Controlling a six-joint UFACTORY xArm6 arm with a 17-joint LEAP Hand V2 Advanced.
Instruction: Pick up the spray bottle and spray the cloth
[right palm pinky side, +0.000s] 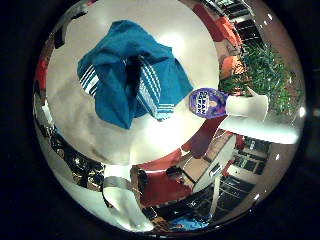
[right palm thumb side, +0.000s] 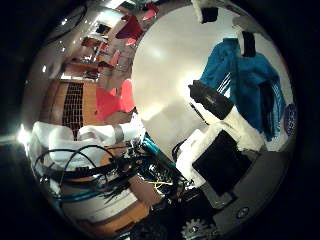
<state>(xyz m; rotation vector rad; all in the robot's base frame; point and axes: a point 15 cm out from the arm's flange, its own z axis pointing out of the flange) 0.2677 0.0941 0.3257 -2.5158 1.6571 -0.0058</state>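
A crumpled teal cloth (right palm pinky side: 127, 80) with white stripes lies on the round white table (right palm pinky side: 165, 30). The spray bottle (right palm pinky side: 225, 104), white with a purple label, is at the table's rim beside the cloth, apart from it. My hand (right palm thumb side: 220, 145) hovers above the table, over the cloth, and holds nothing. Its white and black fingers (right palm thumb side: 246, 40) reach out fairly straight above the cloth. Nothing lies between the fingers, and none of them touches the bottle. The bottle's purple label (right palm thumb side: 290, 119) just shows past the cloth in the thumb side view.
Red chairs (right palm pinky side: 165, 187) stand on the floor around the table. A green plant (right palm pinky side: 270, 75) is beyond the bottle's side of the table. More red seats (right palm thumb side: 112, 102) and a brown floor lie past the table's other side.
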